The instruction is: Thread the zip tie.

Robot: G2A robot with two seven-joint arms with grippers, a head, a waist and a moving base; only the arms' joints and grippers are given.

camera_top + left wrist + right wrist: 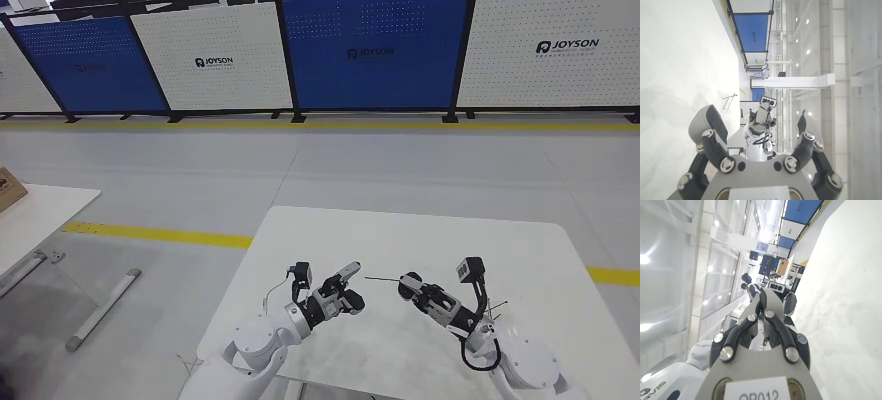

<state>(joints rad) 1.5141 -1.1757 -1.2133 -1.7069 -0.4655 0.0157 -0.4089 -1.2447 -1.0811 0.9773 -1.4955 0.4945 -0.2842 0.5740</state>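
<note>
At the left of the white table, the left gripper hung just over the surface with its jaws spread wide and nothing between them. In its own wrist view the fingers stood well apart. It faced across toward the other arm.

Between the two arms ran the zip tie, a thin dark line held clear of the table. Its long axis lay left to right, along the line joining the two grippers. The free tip pointed at the left gripper's open mouth, near it but, as far as I could make out, not yet inside.

The tie's other end disappeared into the right gripper, which was closed tight on it. From that wrist the fingers met edge to edge, though the strap was too thin to pick out there. Farther right, near that arm's wrist, a few spare ties lay loose on the table, well apart from the work.

To my eye, the next move turned on that alignment. The tip lay straight ahead of the empty left gripper, the only free hand and the nearer one. A small drift sideways would send the stiff strap past the jaws. I couldn't tell which end carried the head.
</note>
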